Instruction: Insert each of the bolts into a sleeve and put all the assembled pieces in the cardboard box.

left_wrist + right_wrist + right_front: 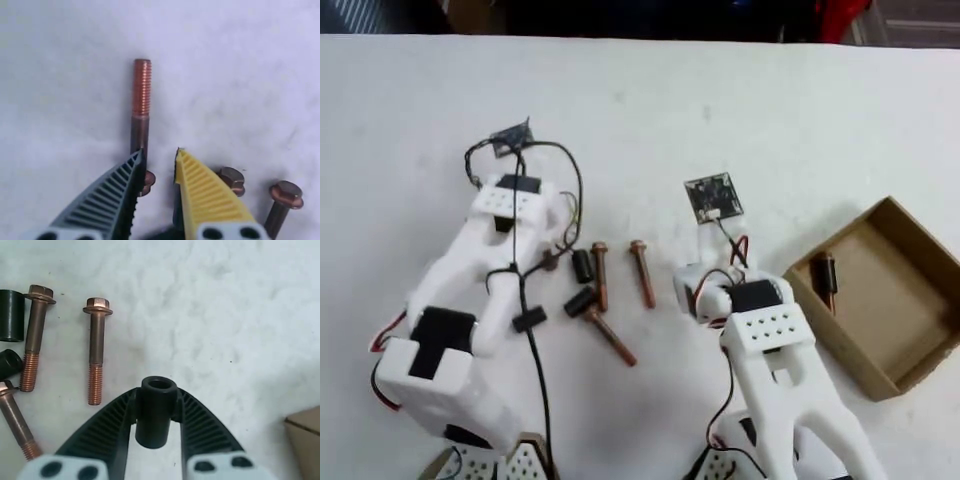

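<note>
My right gripper is shut on a black sleeve, held upright above the table; in the high view this gripper sits right of the loose parts. Three copper bolts and three black sleeves lie mid-table. My left gripper is open, its grey finger over the head end of a bolt lying flat. In the high view it is just left of the sleeves. The cardboard box holds one assembled piece.
The box stands at the right, close to the right arm. Black cables run along the left arm and over the table beside the parts. The far edge of the white table is bare.
</note>
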You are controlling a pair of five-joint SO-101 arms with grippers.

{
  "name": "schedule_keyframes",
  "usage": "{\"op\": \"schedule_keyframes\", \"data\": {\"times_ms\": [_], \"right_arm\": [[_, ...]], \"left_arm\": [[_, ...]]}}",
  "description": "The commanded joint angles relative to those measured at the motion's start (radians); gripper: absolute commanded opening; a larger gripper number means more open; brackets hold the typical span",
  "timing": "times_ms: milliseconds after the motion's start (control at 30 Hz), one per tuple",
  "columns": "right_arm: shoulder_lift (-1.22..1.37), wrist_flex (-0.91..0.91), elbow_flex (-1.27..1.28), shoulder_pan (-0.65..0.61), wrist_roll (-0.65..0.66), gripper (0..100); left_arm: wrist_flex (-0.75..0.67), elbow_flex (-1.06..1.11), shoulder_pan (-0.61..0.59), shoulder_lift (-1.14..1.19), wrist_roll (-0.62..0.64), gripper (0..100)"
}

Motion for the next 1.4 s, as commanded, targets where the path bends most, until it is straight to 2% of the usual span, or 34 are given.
{"op": "schedule_keyframes", "data": {"times_ms": [0,167,367,833,1133,1267,1367], "right_arm": [[-0.025,-0.018,-0.011,0.01,0.012,2.1],[-0.025,-0.018,-0.011,0.01,0.012,2.1],[-0.025,-0.018,-0.011,0.012,0.012,2.1],[-0.025,-0.018,-0.011,0.012,0.012,2.1],[-0.025,-0.018,-0.009,0.012,0.012,2.1],[-0.025,-0.018,-0.009,0.012,0.012,2.1],[-0.025,-0.018,-0.009,0.012,0.012,2.1]], "left_arm": [[-0.008,-0.014,-0.028,-0.013,0.008,13],[0.051,-0.041,-0.024,-0.01,0.006,13],[0.052,-0.035,-0.03,-0.008,0.006,13],[-0.034,0.029,-0.03,-0.005,0.005,13],[0.002,-0.075,-0.03,0.162,0.002,12],[0.064,-0.141,-0.03,0.165,-0.1,11],[0.074,-0.157,-0.03,0.171,-0.147,5]]}}
